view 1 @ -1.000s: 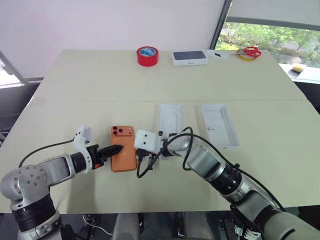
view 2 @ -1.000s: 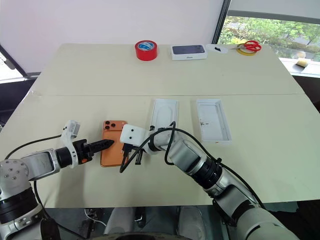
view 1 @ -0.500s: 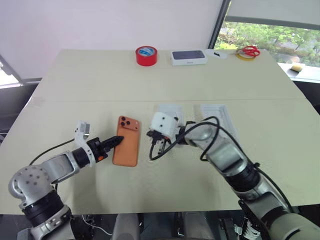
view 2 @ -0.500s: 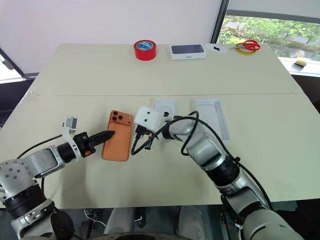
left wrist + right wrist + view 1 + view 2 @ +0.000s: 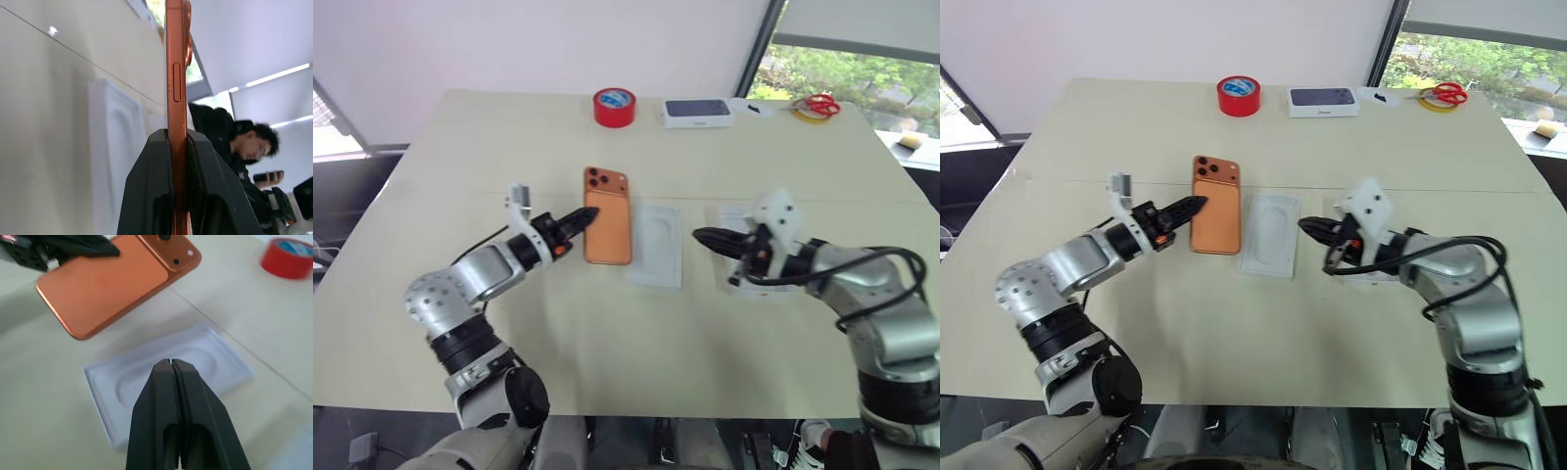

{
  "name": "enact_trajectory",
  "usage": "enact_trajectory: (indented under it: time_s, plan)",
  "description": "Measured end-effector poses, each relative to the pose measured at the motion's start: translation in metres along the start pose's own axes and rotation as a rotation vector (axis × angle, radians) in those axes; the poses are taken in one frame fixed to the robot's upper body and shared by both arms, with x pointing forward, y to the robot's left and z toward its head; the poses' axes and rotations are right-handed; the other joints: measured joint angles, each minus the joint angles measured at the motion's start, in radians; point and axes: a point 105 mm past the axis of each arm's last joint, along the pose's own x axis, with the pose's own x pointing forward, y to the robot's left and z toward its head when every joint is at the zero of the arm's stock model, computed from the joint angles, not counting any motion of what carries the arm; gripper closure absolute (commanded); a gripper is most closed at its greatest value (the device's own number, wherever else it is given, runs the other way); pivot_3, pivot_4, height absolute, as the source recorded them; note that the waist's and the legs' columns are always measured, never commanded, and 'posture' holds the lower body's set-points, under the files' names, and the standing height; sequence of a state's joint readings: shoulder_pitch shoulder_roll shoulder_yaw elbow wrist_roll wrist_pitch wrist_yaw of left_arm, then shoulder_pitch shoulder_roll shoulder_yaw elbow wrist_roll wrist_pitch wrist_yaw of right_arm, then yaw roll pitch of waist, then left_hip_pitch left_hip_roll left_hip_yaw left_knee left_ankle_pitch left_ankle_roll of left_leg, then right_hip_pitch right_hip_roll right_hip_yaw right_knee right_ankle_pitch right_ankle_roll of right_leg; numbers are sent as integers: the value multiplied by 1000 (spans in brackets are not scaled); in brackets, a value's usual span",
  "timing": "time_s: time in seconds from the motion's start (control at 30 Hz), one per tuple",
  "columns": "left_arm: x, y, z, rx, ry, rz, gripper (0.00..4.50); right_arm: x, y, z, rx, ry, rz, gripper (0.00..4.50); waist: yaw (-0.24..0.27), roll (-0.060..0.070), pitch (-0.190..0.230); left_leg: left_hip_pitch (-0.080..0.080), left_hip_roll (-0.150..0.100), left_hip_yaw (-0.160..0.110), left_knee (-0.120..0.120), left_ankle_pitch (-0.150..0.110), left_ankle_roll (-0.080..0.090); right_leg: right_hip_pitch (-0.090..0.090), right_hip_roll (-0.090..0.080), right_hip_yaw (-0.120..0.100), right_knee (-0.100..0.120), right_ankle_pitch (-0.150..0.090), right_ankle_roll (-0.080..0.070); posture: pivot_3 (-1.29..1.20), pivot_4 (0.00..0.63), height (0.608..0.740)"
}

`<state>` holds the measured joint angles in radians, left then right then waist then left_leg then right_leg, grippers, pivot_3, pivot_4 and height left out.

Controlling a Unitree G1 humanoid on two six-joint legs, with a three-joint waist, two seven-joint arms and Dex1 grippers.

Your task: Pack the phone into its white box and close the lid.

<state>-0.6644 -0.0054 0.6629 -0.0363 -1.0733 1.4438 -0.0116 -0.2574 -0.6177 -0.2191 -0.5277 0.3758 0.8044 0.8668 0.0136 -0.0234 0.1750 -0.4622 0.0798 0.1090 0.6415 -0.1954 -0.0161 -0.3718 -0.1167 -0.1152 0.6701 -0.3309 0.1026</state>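
Left eye view: left gripper [image 5: 586,215] clamped tight on edge of slim orange phone [image 5: 608,215] w/ 3 lenses, held up off big tan table [image 5: 450,166], beside thin white insert w/ oval dip [image 5: 656,245]. Right gripper [image 5: 700,235] pressed shut, holding nothing, in front of shallow white box [image 5: 729,217].

Both arms are built of rounded silver-grey segments joined by black rings, each wrist is capped by a white angular camera housing, loose black cables are looped along the forearms, and each end effector, left [image 5: 588,212] and right [image 5: 699,235], is formed of two tapered black fingers.
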Motion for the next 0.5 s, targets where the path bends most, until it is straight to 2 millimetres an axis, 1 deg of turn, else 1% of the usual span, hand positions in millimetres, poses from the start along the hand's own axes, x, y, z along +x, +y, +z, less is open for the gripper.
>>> enact_trajectory:
  time_s: [0.1, 0.23, 0.37, 0.5]
  plan:
    - [29, 0, -14, -20, 56, 11, 4483, -19, -3, -15, 31, 45, -49, 4500, 0, 0, 0, 0, 0, 1, -2, 0, -1, 0, 1, 0, 0, 0, 0, 0, 150, 730]
    - [50, 7, -30, -44, 114, 39, 4483, -32, -1, -23, 44, 71, -98, 4500, -1, 0, 0, 1, 1, 0, -3, 1, -1, -2, 2, 1, 0, 0, 0, 0, 150, 730]
    - [56, 13, -37, -48, 142, 68, 4483, -40, 0, -27, 47, 87, -132, 4500, 0, 0, 1, 1, 1, 0, -4, 1, -1, -2, 2, 1, -1, 0, 0, 0, 150, 730]
    - [57, 16, -40, -40, 153, 84, 4483, -43, -2, -25, 43, 84, -147, 4500, 0, 0, 1, 1, 1, -1, -4, 1, -1, -1, 2, 1, -1, 0, 0, 0, 150, 730]
